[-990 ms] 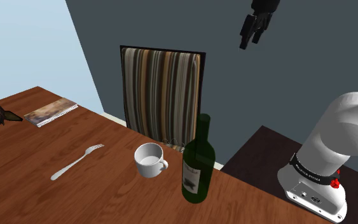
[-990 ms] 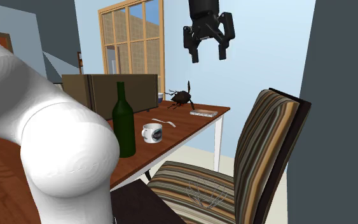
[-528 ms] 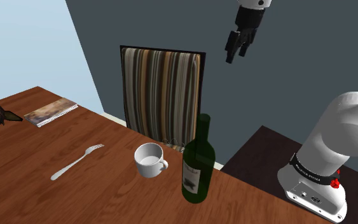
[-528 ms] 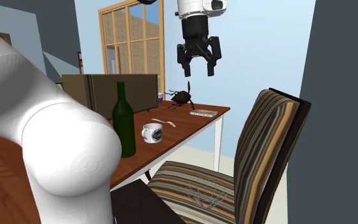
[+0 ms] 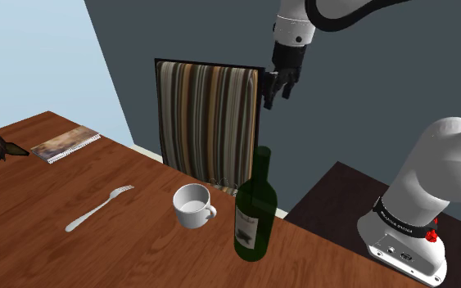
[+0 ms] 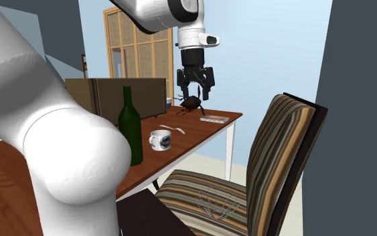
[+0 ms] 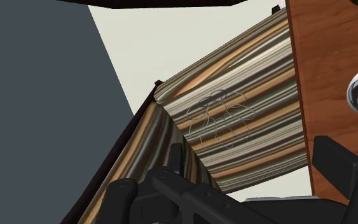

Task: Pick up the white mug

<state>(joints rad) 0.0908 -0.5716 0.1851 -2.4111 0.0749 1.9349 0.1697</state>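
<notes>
We find the white mug point(image 5: 193, 204) standing upright on the wooden bench point(image 5: 32, 245), mouth up, near the bench edge that faces the striped chair point(image 5: 208, 123). Its handle turns toward the green bottle point(image 5: 254, 209), which stands just beside it on the stand's side.

The fingers point(image 5: 271, 86) hang high, level with the top of the chair back and off the bench. They point down and are spread wide with nothing between them; in the wrist view the chair seat lies under the gap, while the mug sits out beyond one finger, over the bench edge.

So we judge that the coming move turns on one relation. The mug lies well below the fingers and toward the shoulder view's left, across the bench edge. The travel must be both sideways over the bench and down.

The bottle is taller than the mug and close on the handle side. We would bring the fingers down from above onto the rim side away from the bottle.
</notes>
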